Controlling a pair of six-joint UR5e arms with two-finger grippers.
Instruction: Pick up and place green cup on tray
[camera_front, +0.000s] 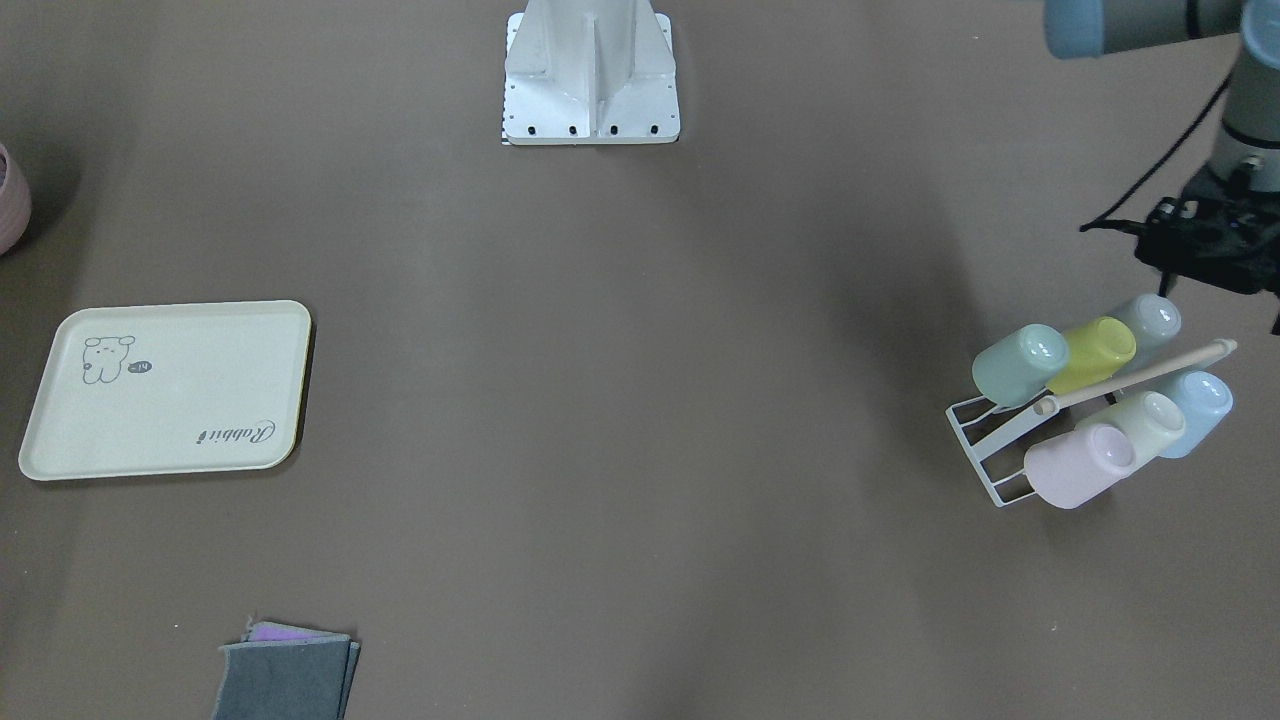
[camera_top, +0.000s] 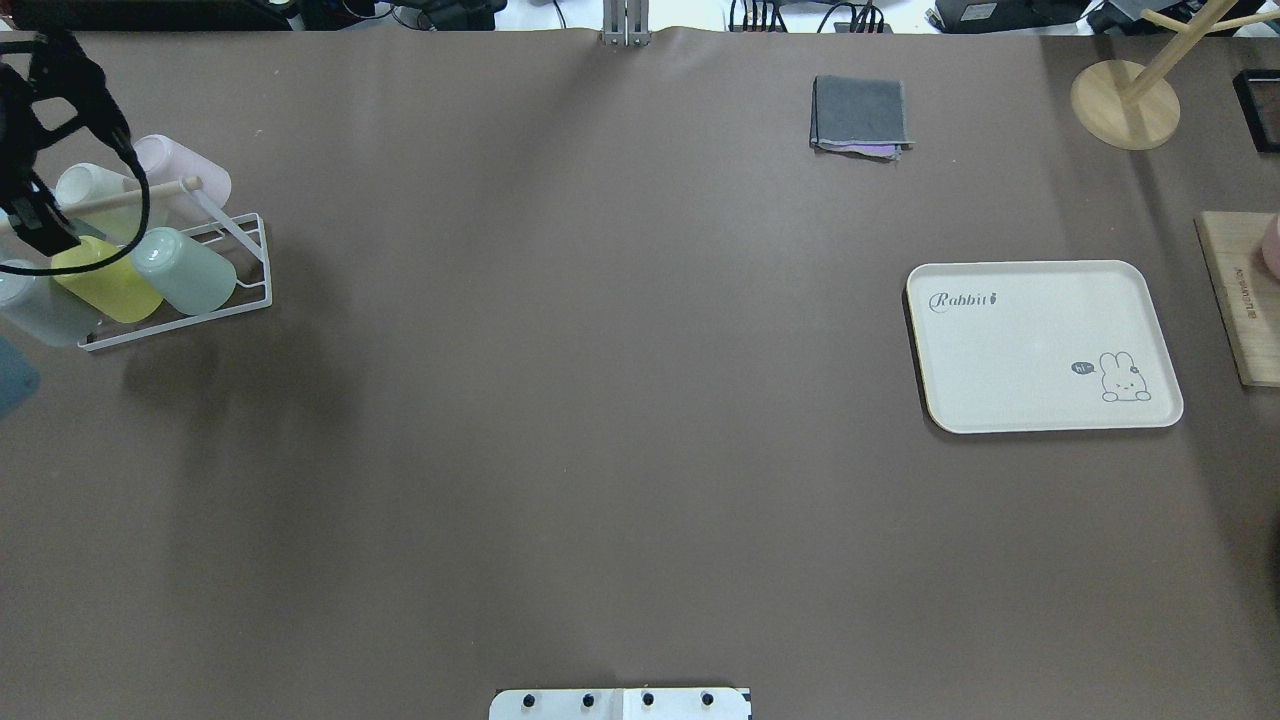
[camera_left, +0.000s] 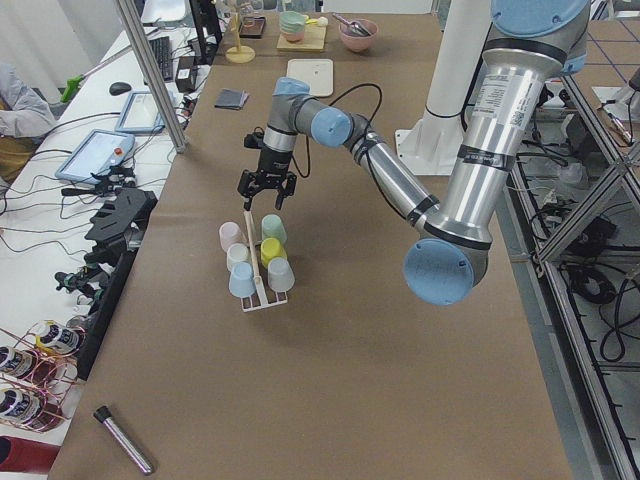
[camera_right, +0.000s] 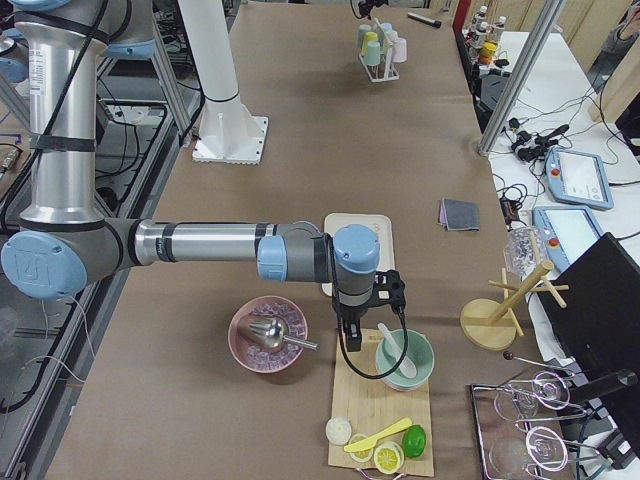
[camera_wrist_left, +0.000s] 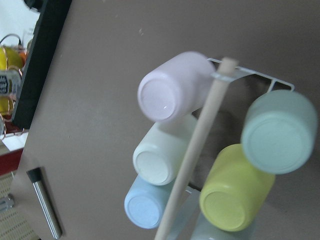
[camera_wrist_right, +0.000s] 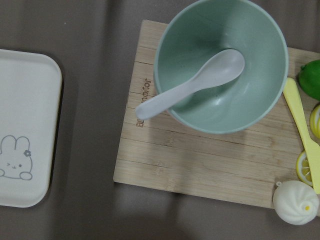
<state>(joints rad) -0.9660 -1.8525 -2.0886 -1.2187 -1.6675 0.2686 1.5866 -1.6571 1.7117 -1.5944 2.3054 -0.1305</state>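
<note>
The green cup (camera_front: 1020, 365) stands upside down on a white wire rack (camera_front: 975, 432) with several other cups, at the end nearest the table's middle, next to a yellow-green cup (camera_front: 1098, 352). It also shows in the left wrist view (camera_wrist_left: 277, 132) and overhead (camera_top: 185, 270). My left gripper (camera_left: 266, 203) hovers above the rack's wooden handle (camera_wrist_left: 192, 155), open and empty. The cream tray (camera_front: 170, 390) lies empty across the table. My right gripper (camera_right: 352, 330) hangs over a cutting board (camera_wrist_right: 200, 160) beside the tray (camera_wrist_right: 25, 125); I cannot tell whether it is open or shut.
A folded grey cloth (camera_top: 860, 115) lies at the far edge. A green bowl with a spoon (camera_wrist_right: 220, 65), a pink bowl (camera_right: 268, 335) and a wooden stand (camera_top: 1125, 100) are near the tray. The robot base (camera_front: 590, 70) is at mid-table.
</note>
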